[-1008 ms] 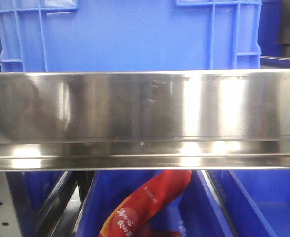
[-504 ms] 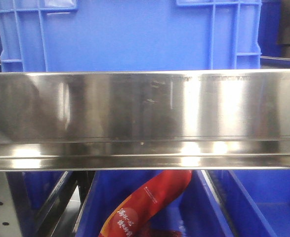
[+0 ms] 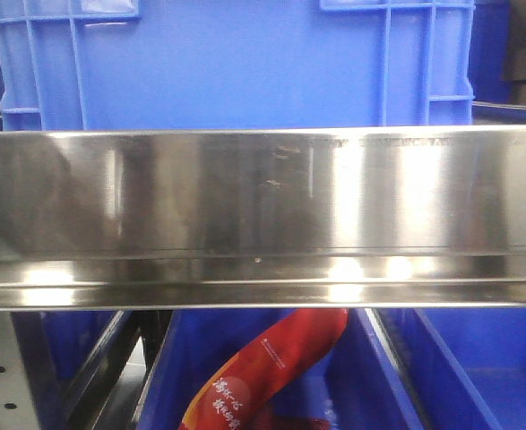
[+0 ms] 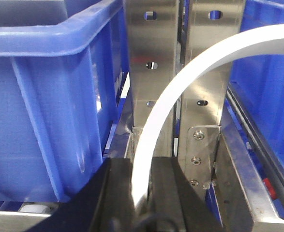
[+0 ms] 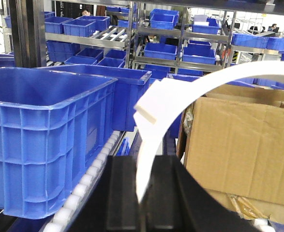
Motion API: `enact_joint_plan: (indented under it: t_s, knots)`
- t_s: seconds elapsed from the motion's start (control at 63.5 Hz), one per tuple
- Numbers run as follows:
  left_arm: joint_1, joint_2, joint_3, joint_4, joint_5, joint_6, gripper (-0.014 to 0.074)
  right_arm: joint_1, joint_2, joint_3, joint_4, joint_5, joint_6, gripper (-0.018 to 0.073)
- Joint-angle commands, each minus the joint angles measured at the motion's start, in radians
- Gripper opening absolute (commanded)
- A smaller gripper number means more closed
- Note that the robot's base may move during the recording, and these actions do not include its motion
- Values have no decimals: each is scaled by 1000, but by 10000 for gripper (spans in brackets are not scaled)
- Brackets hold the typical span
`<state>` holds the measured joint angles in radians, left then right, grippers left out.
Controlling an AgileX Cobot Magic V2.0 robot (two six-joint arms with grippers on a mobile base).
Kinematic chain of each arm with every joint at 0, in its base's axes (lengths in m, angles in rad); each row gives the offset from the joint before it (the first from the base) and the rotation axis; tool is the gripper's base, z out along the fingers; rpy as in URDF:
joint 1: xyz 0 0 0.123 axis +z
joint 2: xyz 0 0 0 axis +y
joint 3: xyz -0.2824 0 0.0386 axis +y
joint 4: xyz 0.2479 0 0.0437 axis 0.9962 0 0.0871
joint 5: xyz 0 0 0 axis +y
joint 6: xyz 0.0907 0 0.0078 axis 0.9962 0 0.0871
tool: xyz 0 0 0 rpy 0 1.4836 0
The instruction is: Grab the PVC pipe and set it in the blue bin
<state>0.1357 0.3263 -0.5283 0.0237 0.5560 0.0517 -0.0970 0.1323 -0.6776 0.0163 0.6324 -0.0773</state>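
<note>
We see the pipe point(image 4: 149, 145) standing up from between the fingers of the left tool point(image 4: 142, 169), which is closed tight on its lower end. From there it bends in a white arc up and out past the right edge. It hangs in the air, outside any container. A blue bin point(image 4: 45, 96) is just to its left, and two steel posts point(image 4: 151, 72) stand behind it.

In the right wrist view a pipe point(image 5: 149, 140) is clamped the same way in the right tool point(image 5: 144, 164), with a squared white end showing at its bend (we cannot tell whether it is the same piece or a second one). An open bin point(image 5: 40, 130) sits on the roller bench point(image 5: 83, 186) to its left, and a carton point(image 5: 238, 140) is to its right.

The front view gives us a steel rail point(image 3: 263, 215), a top bin point(image 3: 236, 63) above it and a red packet point(image 3: 263, 367) below it.
</note>
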Motion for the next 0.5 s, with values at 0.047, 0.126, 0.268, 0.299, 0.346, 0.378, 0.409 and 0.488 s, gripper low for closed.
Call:
enact_joint_plan:
  t_s: [0.047, 0.126, 0.268, 0.299, 0.346, 0.378, 0.409, 0.488]
  knots:
    - [-2, -2, -3, -8, -26, 0, -111, 2, -5, 1, -3, -37, 1, -155]
    - [-2, -2, -3, -8, -26, 0, -111, 2, -5, 1, -3, -39, 1, -155]
    - [-2, -2, -3, -8, -26, 0, -111, 2, -5, 1, -3, -43, 1, -155]
    - [-2, -2, -3, -8, -28, 0, -111, 2, -5, 1, -3, -43, 1, -155]
    - [-2, -2, -3, -8, -28, 0, -111, 2, -5, 1, -3, -43, 1, -155]
    - [-2, -2, -3, -8, -28, 0, -111, 2, -5, 1, -3, -43, 1, -155]
    - [-2, -2, -3, -8, -30, 0, -111, 2, -5, 1, -3, -43, 1, -155]
    - [-2, -2, -3, -8, -35, 0, -111, 2, -5, 1, -3, -52, 1, -155]
